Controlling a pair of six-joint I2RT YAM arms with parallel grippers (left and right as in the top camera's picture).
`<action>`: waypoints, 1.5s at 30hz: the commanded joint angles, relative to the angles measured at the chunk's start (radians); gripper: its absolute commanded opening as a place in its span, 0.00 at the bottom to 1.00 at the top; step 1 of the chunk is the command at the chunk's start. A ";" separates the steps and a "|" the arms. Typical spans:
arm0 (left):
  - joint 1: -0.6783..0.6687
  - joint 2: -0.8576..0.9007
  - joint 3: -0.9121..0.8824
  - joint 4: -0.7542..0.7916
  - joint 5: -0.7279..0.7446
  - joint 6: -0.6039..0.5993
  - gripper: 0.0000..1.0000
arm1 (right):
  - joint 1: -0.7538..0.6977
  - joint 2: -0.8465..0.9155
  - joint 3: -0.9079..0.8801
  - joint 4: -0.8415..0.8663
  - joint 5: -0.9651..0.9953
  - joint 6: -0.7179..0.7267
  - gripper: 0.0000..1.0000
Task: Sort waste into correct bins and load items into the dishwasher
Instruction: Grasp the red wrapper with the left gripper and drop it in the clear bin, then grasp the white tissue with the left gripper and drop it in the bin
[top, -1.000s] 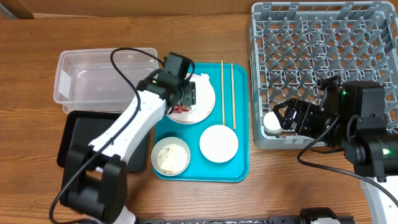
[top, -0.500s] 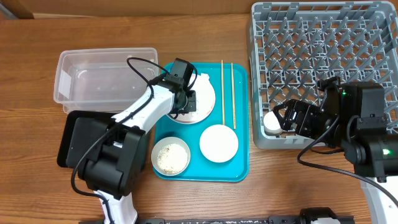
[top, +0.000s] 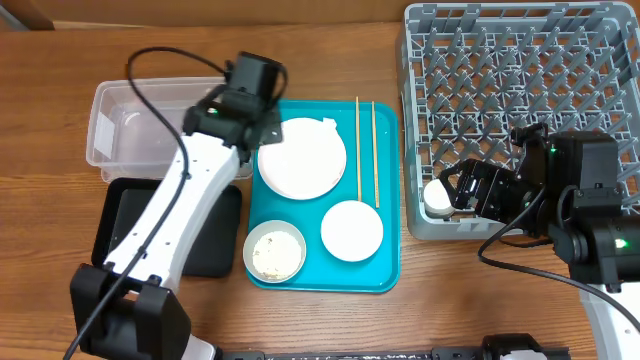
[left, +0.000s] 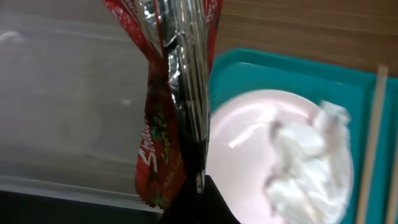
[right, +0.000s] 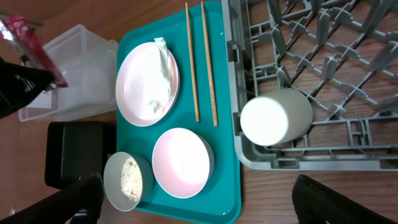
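My left gripper is shut on the crumpled red snack wrapper and holds it in the air over the border between the clear tub and the teal tray. The white-pink plate below carries a scrap of white paper. Two chopsticks, a pink bowl and a metal bowl of rice lie on the tray. My right gripper stands open and empty by the rack's front left corner. The white cup lies inside the grey dish rack.
The shallow black tray sits in front of the clear tub, under my left arm. The teal tray lies between the bins and the rack. Bare wooden table shows along the front edge.
My left gripper closed on the red wrapper, lifted it off the plate and moved back and left toward the clear tub. The right arm stayed put.
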 joint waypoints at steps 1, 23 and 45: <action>0.092 0.034 -0.002 0.019 -0.048 -0.042 0.05 | 0.003 -0.008 0.026 0.006 0.010 -0.006 0.98; -0.150 0.286 -0.038 0.159 0.251 0.195 0.71 | 0.003 -0.007 0.026 0.006 0.014 -0.006 0.99; 0.015 0.100 0.232 -0.240 0.167 0.100 0.04 | 0.003 -0.007 0.026 -0.026 0.025 -0.006 0.99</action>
